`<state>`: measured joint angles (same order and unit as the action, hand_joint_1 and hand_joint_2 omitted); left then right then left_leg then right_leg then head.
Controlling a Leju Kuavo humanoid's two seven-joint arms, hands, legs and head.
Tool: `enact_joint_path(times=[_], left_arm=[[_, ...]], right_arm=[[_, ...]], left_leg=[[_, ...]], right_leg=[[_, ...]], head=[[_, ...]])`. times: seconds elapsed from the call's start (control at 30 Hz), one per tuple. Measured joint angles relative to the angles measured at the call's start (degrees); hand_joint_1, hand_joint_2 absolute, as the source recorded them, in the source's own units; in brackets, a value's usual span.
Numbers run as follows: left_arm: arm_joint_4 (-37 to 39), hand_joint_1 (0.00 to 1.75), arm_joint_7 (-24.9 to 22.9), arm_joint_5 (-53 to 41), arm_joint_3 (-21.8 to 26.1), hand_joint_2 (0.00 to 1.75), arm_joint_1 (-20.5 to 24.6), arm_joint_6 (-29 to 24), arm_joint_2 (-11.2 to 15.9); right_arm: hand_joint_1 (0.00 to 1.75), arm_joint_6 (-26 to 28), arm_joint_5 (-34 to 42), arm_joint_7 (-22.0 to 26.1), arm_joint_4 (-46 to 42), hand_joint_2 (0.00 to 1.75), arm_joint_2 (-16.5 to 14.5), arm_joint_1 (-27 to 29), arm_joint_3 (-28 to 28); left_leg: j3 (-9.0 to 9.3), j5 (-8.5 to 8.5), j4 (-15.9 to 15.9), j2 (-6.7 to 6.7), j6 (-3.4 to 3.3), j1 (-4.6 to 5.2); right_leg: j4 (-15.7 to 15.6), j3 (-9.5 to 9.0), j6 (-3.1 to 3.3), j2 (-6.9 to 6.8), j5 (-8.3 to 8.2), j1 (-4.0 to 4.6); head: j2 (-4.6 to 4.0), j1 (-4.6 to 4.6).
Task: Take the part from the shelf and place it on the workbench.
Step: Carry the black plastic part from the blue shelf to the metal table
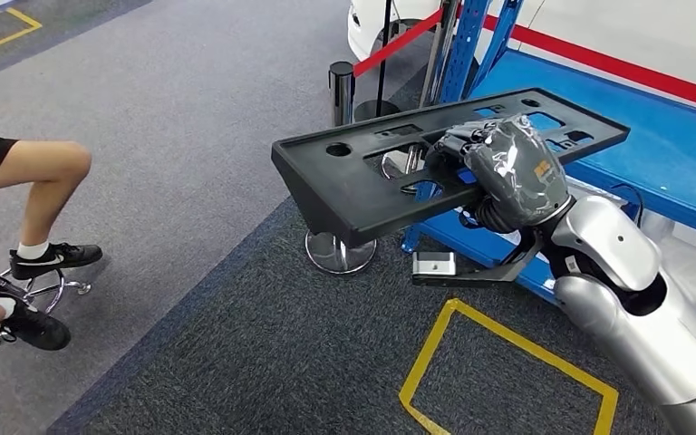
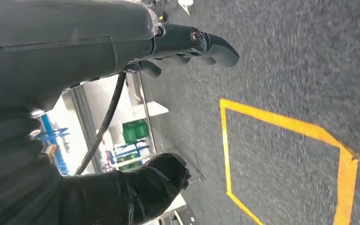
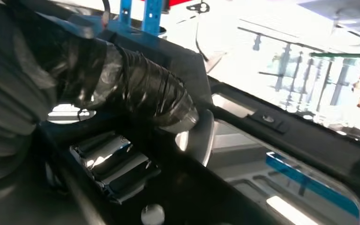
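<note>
Already clear of the blue shelf [image 1: 680, 154], the long black plastic panel [image 1: 362, 177] is in the air, tilted, its near end out over the grey carpet [image 1: 263, 362] and its far end above the shelf's front edge. The right hand [image 1: 507, 172] grips it near the middle of its length, fingers [image 3: 108, 164] hooked through one of its cut-outs and the thumb [image 3: 145, 93] pressed on the underside. The left hand [image 2: 122, 47] hangs over the carpet near the yellow floor marking [image 2: 286, 154], holding nothing, thumb and fingers apart.

One-handed, the panel seems likely to twist or slip through the fingers if the arm swings quickly. Its near end also reaches toward the stanchion post [image 1: 341, 91] with its red rope [image 1: 399, 41], and a seated person's leg [image 1: 41, 181] is beyond; a wide turn could clip either. The workbench cannot be seen from here.
</note>
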<state>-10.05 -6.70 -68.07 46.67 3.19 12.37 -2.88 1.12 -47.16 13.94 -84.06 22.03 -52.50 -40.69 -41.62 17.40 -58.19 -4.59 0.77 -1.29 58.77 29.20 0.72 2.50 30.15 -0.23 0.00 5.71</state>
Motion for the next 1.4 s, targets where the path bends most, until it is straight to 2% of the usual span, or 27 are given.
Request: enact_joint_path(times=[0.03, 0.07, 0.13, 0.17, 0.2, 0.23, 0.3, 0.37, 0.43, 0.5, 0.53, 0.57, 0.63, 0.67, 0.7, 0.77, 0.83, 0.9, 0.97, 1.03, 1.1, 1.17, 1.2, 1.23, 1.3, 1.33, 1.4], left_arm=[[0.0, 0.0, 0.0, 0.0, 0.1, 1.75, 0.0, 0.0, 0.0], [0.0, 0.0, 0.0, 0.1, 0.2, 1.75, 0.0, 0.0, 0.0], [0.0, 0.0, 0.0, 0.1, 0.4, 1.75, 0.1, 0.0, 0.0], [0.0, 0.0, 0.0, 0.1, 0.5, 1.75, 0.1, 0.0, 0.0], [0.0, 0.0, 0.0, 0.1, 0.6, 1.75, 0.1, 0.0, 0.0], [0.0, 0.0, 0.0, 0.1, 0.7, 1.75, 0.1, 0.0, 0.0], [0.0, 0.0, -0.1, 0.1, 0.8, 1.75, 0.1, 0.0, 0.0], [0.0, 0.0, -0.1, 0.1, 0.8, 1.75, 0.2, 0.0, 0.1], [-0.1, 0.0, -0.1, 0.2, 0.8, 1.75, 0.2, 0.0, 0.2], [0.0, 0.0, -0.1, 0.2, 0.9, 1.75, 0.1, 0.0, 0.2], [0.0, 0.0, -0.1, 0.2, 0.9, 1.75, 0.1, 0.0, 0.2], [0.0, 0.0, -0.1, 0.2, 0.9, 1.75, 0.0, 0.0, 0.2], [0.0, 0.0, -0.1, 0.2, 1.0, 1.75, 0.1, 0.0, 0.2], [0.0, 0.0, -0.1, 0.2, 1.0, 1.75, 0.2, 0.0, 0.2], [0.0, 0.0, -0.1, 0.2, 1.0, 1.75, 0.2, 0.0, 0.2], [0.0, 0.0, -0.1, 0.2, 1.0, 1.75, 0.1, 0.0, 0.1], [0.0, 0.0, -0.1, 0.2, 1.0, 1.75, 0.1, 0.0, 0.1], [0.0, 0.0, -0.2, 0.2, 1.1, 1.75, 0.1, 0.0, 0.0], [0.0, 0.0, -0.2, 0.3, 1.1, 1.75, 0.1, 0.0, 0.0], [0.0, 0.0, -0.2, 0.3, 1.1, 1.75, 0.0, 0.0, 0.0], [0.0, 0.0, -0.3, 0.3, 1.2, 1.75, 0.0, 0.0, 0.0], [0.0, 0.0, -0.3, 0.4, 1.2, 1.75, 0.0, 0.0, -0.1], [0.0, 0.0, -0.3, 0.4, 1.2, 1.75, 0.1, 0.0, -0.1], [0.0, 0.0, -0.3, 0.5, 1.3, 1.75, 0.1, 0.0, -0.1], [0.0, 0.0, -0.3, 0.7, 1.3, 1.75, 0.1, 0.0, -0.2], [0.0, 0.0, -0.3, 0.7, 1.3, 1.75, 0.2, 0.0, -0.2], [0.0, 0.0, -0.3, 0.8, 1.3, 1.75, 0.3, 0.0, -0.1]], right_arm=[[1.75, -0.1, 0.0, 0.0, 0.0, 1.75, -0.2, -0.1, 0.0], [1.75, -0.1, 0.0, 0.0, 0.0, 1.75, -0.3, -0.1, 0.0], [1.75, -0.2, 0.0, 0.0, 0.1, 1.75, -0.4, -0.2, 0.0], [1.75, -0.2, 0.0, 0.0, 0.1, 1.75, -0.5, -0.2, 0.0], [1.75, -0.3, 0.0, -0.1, 0.1, 1.75, -0.5, -0.2, 0.0], [1.75, -0.4, 0.1, -0.1, 0.1, 1.75, -0.6, -0.2, -0.1], [1.75, -0.5, 0.1, -0.2, 0.1, 1.75, -0.7, -0.2, -0.1], [1.75, -0.5, 0.2, -0.2, 0.1, 1.75, -0.8, -0.3, -0.2], [1.75, -0.5, 0.2, -0.3, 0.0, 1.75, -0.9, -0.4, -0.2], [1.75, -0.5, 0.2, -0.4, 0.1, 1.75, -1.0, -0.4, -0.4], [1.75, -0.5, 0.2, -0.4, 0.1, 1.75, -1.1, -0.4, -0.5], [1.75, -0.5, 0.2, -0.4, 0.1, 1.75, -1.1, -0.4, -0.6], [1.75, -0.5, 0.2, -0.5, 0.2, 1.75, -1.1, -0.4, -0.8], [1.75, -0.5, 0.2, -0.5, 0.2, 1.75, -1.1, -0.4, -0.9], [1.75, -0.5, 0.2, -0.5, 0.3, 1.75, -1.1, -0.3, -1.0], [1.75, -0.6, 0.3, -0.5, 0.4, 1.75, -1.1, -0.2, -1.0], [1.75, -0.6, 0.3, -0.5, 0.4, 1.75, -1.1, -0.3, -1.1], [1.75, -0.6, 0.3, -0.5, 0.4, 1.75, -1.1, -0.3, -1.1], [1.75, -0.6, 0.3, -0.5, 0.4, 1.75, -1.2, -0.4, -1.1], [1.75, -0.7, 0.4, -0.6, 0.4, 1.75, -1.3, -0.5, -1.1], [1.75, -0.7, 0.4, -0.7, 0.5, 1.75, -1.7, -0.7, -1.1], [1.75, -0.7, 0.4, -0.7, 0.5, 1.75, -1.9, -0.9, -1.1], [1.75, -0.7, 0.4, -0.7, 0.5, 1.75, -2.0, -0.9, -1.1], [1.75, -0.8, 0.4, -0.7, 0.5, 1.75, -2.1, -0.9, -1.1], [1.75, -0.8, 0.4, -0.7, 0.5, 1.75, -2.4, -1.0, -1.1], [1.75, -0.7, 0.4, -0.7, 0.5, 1.75, -2.4, -1.1, -1.2], [1.75, -0.7, 0.4, -0.7, 0.4, 1.75, -2.5, -1.4, -1.3]], left_leg=[[-0.45, 0.76, -0.3, 0.46, 0.21, 0.04], [-1.1, 2.76, -1.7, 1.3, 0.38, 0.08], [-2.81, 8.99, -8.2, 3.4, 0.55, -0.02], [-3.4, 11.17, -11.9, 3.89, 0.71, -0.04], [-3.46, 11.81, -14.8, 4.1, 0.83, -0.05], [-2.79, 11.16, -16.1, 4.2, 0.87, -0.04], [1.44, 8.73, -13.4, 4.62, 0.56, 0.08], [7.59, 9.51, -5.9, 6.09, -0.27, 0.62], [10.4, 10.96, -1.3, 6.97, -1.11, 1.25], [10.09, 10.02, -0.2, 6.44, -1.89, 1.28], [9.87, 9.33, 0.2, 6.19, -2.31, 1.16], [9.48, 8.52, 0.5, 6.0, -2.74, 0.97], [8.06, 6.99, 0.7, 5.52, -3.25, 0.83], [7.19, 6.33, 0.7, 5.22, -3.33, 0.83], [6.23, 5.67, 0.5, 4.79, -3.27, 0.81], [4.3, 4.47, 0.1, 3.87, -2.95, 0.67], [2.53, 3.37, -0.5, 2.9, -2.47, 0.47], [1.49, 2.31, -0.7, 2.06, -1.81, 0.43], [1.13, 1.04, -0.4, 1.15, -1.01, 0.44], [0.62, 0.74, -0.2, 0.81, -0.3, 0.28], [-0.78, 4.54, -3.2, 2.11, 0.1, 0.1], [-2.61, 10.4, -10.4, 3.59, 0.4, -0.01], [-3.19, 11.94, -14.0, 3.9, 0.59, -0.07], [-3.16, 12.07, -16.5, 4.06, 0.75, -0.11], [-0.2, 9.57, -16.1, 4.45, 0.87, -0.16], [2.77, 8.74, -13.1, 5.05, 0.83, -0.17], [8.85, 9.93, -5.3, 6.46, 0.41, 0.24]], right_leg=[[-0.4, 0.42, 0.37, -0.63, -0.78, -0.14], [-0.7, 1.0, 0.86, -1.32, -1.68, -0.24], [-0.9, 2.5, 1.5, -2.52, -3.15, -0.16], [-0.8, 3.38, 1.63, -3.12, -3.77, -0.04], [-0.5, 4.33, 1.62, -3.73, -4.34, 0.08], [-0.3, 5.3, 1.59, -4.3, -4.83, 0.21], [0.4, 7.12, 1.47, -5.36, -5.71, 0.51], [0.9, 8.2, 1.18, -6.36, -6.34, 0.79], [1.0, 8.42, 0.64, -7.38, -6.96, 0.79], [0.9, 8.42, -0.04, -7.93, -7.5, 0.61], [1.2, 8.61, -0.42, -7.27, -6.9, 0.51], [2.3, 9.04, -0.75, -6.1, -5.21, 0.42], [7.9, 10.61, -1.29, -3.5, 0.39, 0.15], [11.6, 11.46, -1.43, -2.93, 2.89, 0.04], [14.7, 11.88, -1.57, -2.75, 4.17, -0.09], [15.7, 10.2, -1.75, -2.67, 2.9, -0.37], [9.3, 5.06, -1.74, -1.81, 0.37, -0.73], [2.5, 0.69, -1.47, -0.13, 0.3, -0.73], [0.5, -0.2, -1.02, 0.32, 0.55, -0.38], [0.2, 0.48, -0.14, -0.78, -0.6, -0.56], [-0.2, 1.61, 0.94, -1.97, -2.12, -0.71], [-0.2, 3.14, 1.41, -3.04, -3.41, -0.4], [-0.1, 3.98, 1.43, -3.61, -4.02, -0.27], [0.0, 4.87, 1.39, -4.19, -4.64, -0.16], [0.3, 6.66, 1.14, -5.27, -5.79, -0.01], [0.5, 7.39, 0.93, -5.78, -6.27, 0.05], [1.0, 8.42, 0.33, -6.65, -7.02, 0.2]], head=[[0.0, 0.07], [0.0, 0.23], [0.0, 0.69], [0.0, 0.83], [0.0, 0.93], [0.0, 1.0], [0.0, 1.12], [0.01, 1.1], [0.02, 1.08], [0.01, 1.14], [0.01, 1.16], [0.0, 1.09], [0.0, 1.02], [0.0, 1.02], [0.0, 1.01], [0.01, 1.01], [0.02, 1.0], [0.01, 1.06], [0.02, 1.09], [0.01, 0.98], [0.0, 1.05], [0.0, 1.2], [0.01, 1.21], [0.01, 1.21], [0.01, 1.21], [0.01, 1.23], [0.02, 1.2]])
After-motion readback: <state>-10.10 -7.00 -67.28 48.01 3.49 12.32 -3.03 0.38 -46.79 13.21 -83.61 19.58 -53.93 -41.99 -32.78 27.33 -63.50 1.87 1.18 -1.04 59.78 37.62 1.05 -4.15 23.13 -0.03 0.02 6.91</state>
